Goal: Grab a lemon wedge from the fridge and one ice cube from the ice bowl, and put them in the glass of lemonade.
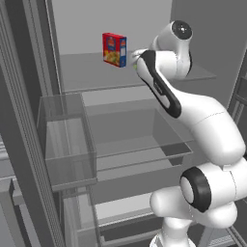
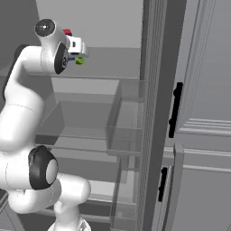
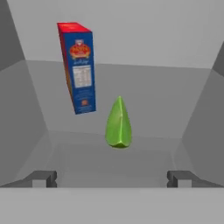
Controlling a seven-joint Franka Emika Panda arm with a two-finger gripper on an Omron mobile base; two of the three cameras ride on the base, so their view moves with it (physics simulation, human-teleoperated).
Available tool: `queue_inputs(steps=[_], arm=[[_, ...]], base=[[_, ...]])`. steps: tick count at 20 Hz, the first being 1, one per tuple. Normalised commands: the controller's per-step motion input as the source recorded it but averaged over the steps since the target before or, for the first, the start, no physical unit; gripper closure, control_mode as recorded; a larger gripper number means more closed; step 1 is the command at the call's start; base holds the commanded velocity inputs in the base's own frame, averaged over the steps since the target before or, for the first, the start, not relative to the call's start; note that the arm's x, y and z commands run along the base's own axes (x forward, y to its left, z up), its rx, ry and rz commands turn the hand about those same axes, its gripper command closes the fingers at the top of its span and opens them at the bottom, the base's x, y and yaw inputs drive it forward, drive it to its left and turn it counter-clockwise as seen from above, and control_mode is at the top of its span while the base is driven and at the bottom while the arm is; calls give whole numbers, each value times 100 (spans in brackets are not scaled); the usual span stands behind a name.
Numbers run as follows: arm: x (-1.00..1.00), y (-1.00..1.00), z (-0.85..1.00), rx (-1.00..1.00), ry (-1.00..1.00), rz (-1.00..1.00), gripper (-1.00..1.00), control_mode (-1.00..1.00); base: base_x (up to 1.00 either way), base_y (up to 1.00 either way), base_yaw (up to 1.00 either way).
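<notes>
Lemon wedge [image 3: 118,124] lies on the fridge [image 1: 29,120] shelf, just right of the red carton [image 3: 77,68], dead ahead of my wide-open jaws. I judge it light, soft and slick; I'd pinch its broad flanks gently.
</notes>
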Motion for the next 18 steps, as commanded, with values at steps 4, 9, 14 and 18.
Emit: queue_inputs(steps=[4, 9, 14, 18], arm=[[33, 0, -1, 0, 0, 1, -100, -100], [33, 0, -5, 0, 0, 2, -100, -100], [25, 0, 0, 0, -1, 0, -100, -100], [60, 0, 1, 0, 9, 0, -100, -100]], base=[[0, 0, 0], [0, 0, 0], [0, 0, 0], [0, 0, 0]])
